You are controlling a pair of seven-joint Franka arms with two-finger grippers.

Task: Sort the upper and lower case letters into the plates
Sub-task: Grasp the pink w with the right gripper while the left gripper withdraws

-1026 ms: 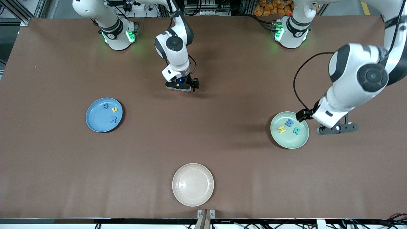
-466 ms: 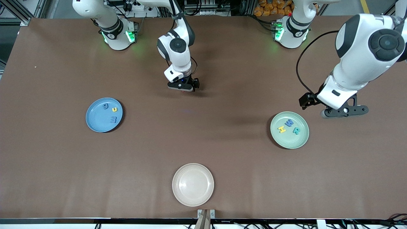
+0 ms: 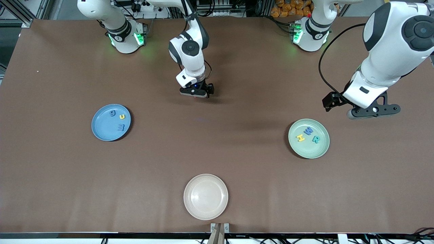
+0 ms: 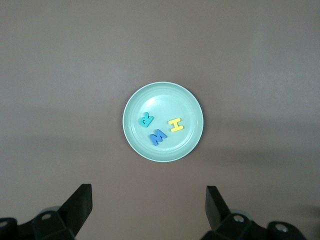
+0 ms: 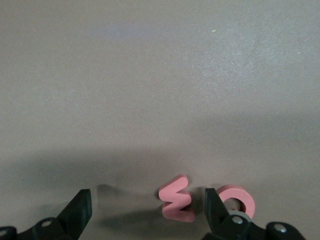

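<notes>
While both arms hang in the air, you have the left gripper [image 4: 147, 212] up over bare table beside the mint green plate [image 3: 317, 151], fingers spread apart and empty. That plate holds a yellow H [image 3: 300, 138], a blue W [image 3: 308, 131] and a teal R [image 3: 316, 139], lying apart from one another. Your right gripper [image 5: 145, 212] sits low over the table near the arms' bases, fingers also spread wide, nothing clamped. Between and just beside its fingertips lie a pink zigzag letter [image 5: 176, 198] and a pink ring-shaped letter [image 5: 237, 199], both flat on the table. Toward the right arm's end, the blue plate [image 3: 101, 130] carries a blue g [image 3: 112, 113], a yellow u [image 3: 122, 117] and a blue m [image 3: 120, 127]. Nearest the front camera lies a cream plate [image 3: 205, 210].
</notes>
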